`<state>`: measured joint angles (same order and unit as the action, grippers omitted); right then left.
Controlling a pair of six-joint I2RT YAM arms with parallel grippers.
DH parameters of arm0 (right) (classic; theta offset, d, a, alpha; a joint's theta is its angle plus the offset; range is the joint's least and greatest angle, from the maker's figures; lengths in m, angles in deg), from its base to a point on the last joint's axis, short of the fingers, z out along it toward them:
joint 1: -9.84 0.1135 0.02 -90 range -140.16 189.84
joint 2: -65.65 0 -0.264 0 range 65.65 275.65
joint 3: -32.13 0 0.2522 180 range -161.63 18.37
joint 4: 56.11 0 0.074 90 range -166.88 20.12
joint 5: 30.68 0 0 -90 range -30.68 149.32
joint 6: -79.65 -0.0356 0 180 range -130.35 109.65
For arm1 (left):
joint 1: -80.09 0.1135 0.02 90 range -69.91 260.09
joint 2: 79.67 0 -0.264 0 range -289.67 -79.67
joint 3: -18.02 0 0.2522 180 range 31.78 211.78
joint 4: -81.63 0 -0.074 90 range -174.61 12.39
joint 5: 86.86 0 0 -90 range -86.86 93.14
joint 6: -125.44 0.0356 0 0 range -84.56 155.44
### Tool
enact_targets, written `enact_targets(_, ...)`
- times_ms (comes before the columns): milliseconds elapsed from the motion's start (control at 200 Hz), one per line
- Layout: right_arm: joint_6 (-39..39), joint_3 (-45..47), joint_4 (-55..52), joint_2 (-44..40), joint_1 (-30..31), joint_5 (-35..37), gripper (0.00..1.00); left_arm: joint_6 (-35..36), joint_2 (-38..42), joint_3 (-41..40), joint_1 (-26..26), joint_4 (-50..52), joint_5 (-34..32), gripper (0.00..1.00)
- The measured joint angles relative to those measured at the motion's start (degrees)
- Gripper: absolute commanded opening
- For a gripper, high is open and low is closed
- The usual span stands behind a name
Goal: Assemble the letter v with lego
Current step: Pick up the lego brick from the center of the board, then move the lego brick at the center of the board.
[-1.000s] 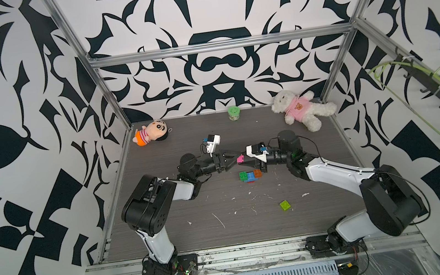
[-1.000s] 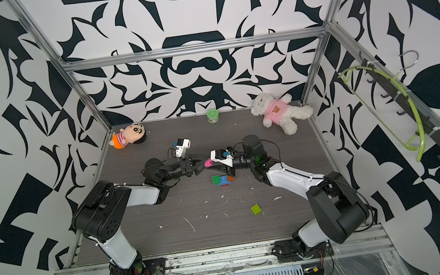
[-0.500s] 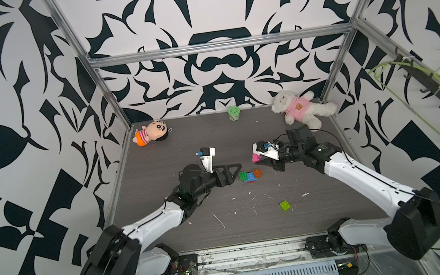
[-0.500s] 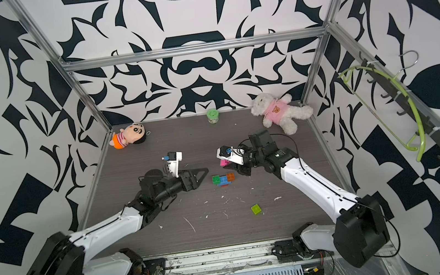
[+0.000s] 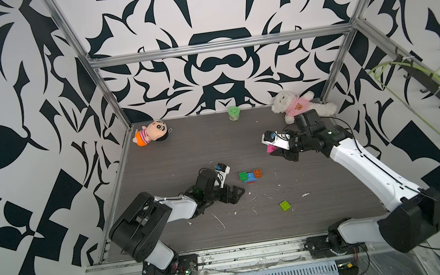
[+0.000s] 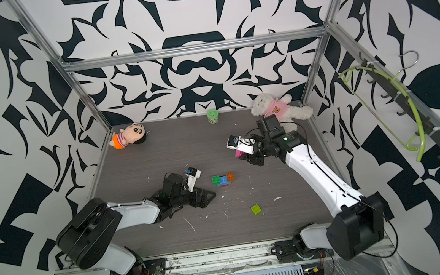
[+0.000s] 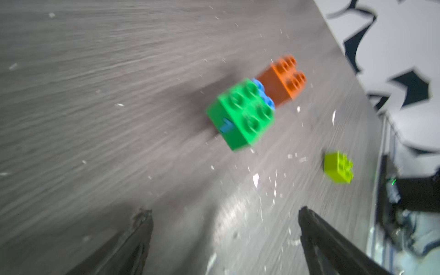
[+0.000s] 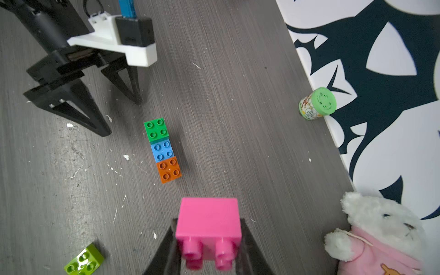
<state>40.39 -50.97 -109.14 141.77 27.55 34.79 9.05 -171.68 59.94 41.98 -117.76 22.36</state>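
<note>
A joined row of lego lies mid-table in both top views: dark green (image 5: 243,175), blue (image 5: 250,176) and orange-brown (image 5: 257,172). The right wrist view shows the row (image 8: 162,150) end to end. A lime brick (image 5: 285,205) lies loose nearer the front. My right gripper (image 5: 272,152) hangs above the table to the back right, shut on a pink brick (image 8: 208,220), studs toward the camera. My left gripper (image 5: 235,194) sits low, left of the row, with its jaws open and empty (image 7: 223,214). The green brick (image 7: 241,114) lies ahead of it.
A doll plush (image 5: 151,132) lies at the back left, a white bear in a pink shirt (image 5: 295,105) at the back right behind my right arm, and a green-lidded can (image 5: 234,113) by the back wall. White flecks (image 5: 218,220) litter the table.
The two grippers, close together over the middle a second ago, have parted. The left drew back to the front and sank. The right pulled back right with the pink brick.
</note>
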Motion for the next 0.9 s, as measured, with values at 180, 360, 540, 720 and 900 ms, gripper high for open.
enact_targets(180, -3.56, 1.01, 2.25, 0.79, -0.94, 1.33, 0.00, -14.40, -3.39, -4.79, 2.43, -16.37, 0.85, 0.99)
enact_targets(360, -8.22, 1.18, 5.95, 0.79, -3.04, 2.62, 0.00, -27.32, -9.92, -4.85, 2.49, -29.75, 1.99, 0.99)
enact_targets(540, -11.15, 2.27, 8.13, 0.44, -3.21, 4.50, 0.00, -41.68, -17.29, -5.35, 2.19, -45.40, 0.63, 0.99)
enact_targets(720, -12.76, 3.43, 9.35, -0.35, -3.23, 5.31, 0.00, -50.31, -19.08, -5.35, -1.49, -48.59, -3.67, 0.95)
enact_targets(900, -13.55, 4.24, 10.21, -1.77, -3.39, 5.75, 0.00, -56.81, -20.92, -4.87, -3.93, -49.77, -6.10, 0.92)
